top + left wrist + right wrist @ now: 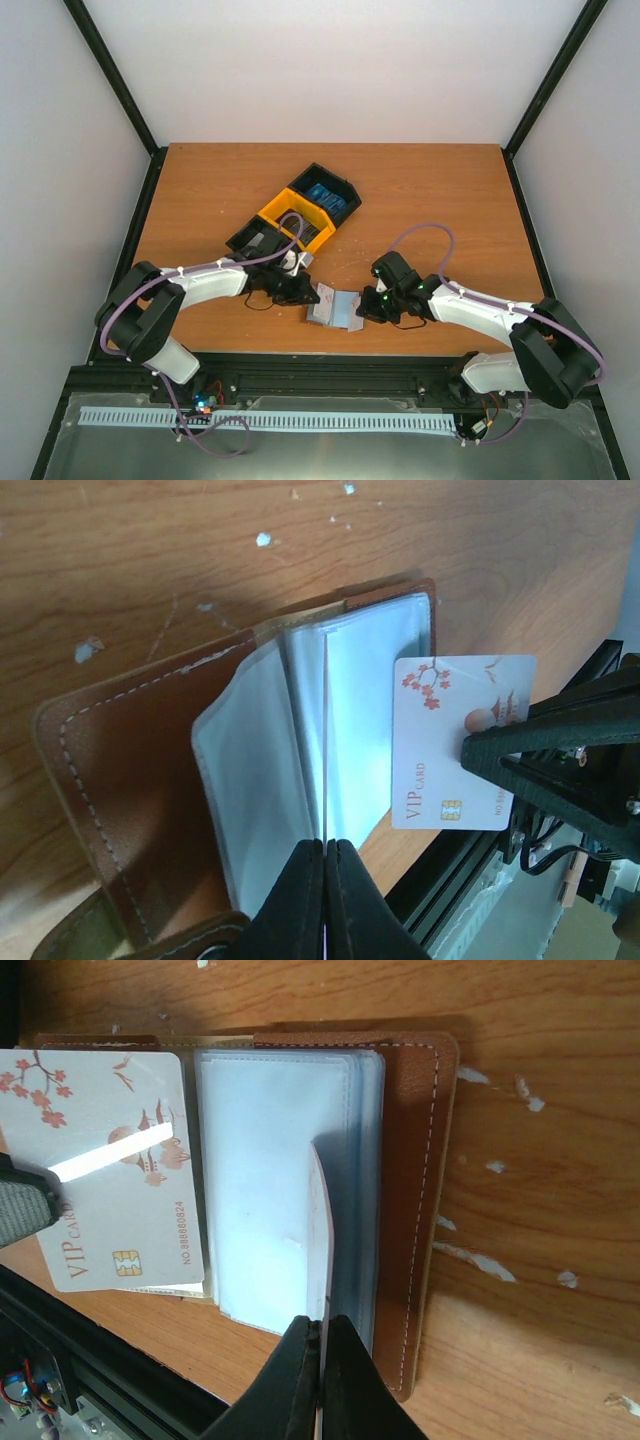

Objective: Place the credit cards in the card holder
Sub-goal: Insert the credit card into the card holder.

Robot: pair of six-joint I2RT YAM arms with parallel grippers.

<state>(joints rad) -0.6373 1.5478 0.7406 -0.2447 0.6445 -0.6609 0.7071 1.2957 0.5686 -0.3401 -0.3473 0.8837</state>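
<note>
The brown card holder (338,312) lies open near the table's front edge, its pale pockets (250,780) facing up. My left gripper (326,842) is shut on a thin white credit card (325,740), seen edge-on over the pockets. In the right wrist view that card (110,1090) shows its VIP print, with a left finger (20,1210) on its side. My right gripper (322,1320) is shut on another white credit card (322,1230), also edge-on. The left wrist view shows its face (440,740) by the holder's edge, under a right finger (540,760).
A black-and-yellow tray (300,212) sits behind the holder, with blue cards (328,197) in its far compartment. The table's front edge and black rail (470,880) run close to the holder. Black frame posts (115,80) and white walls enclose the table.
</note>
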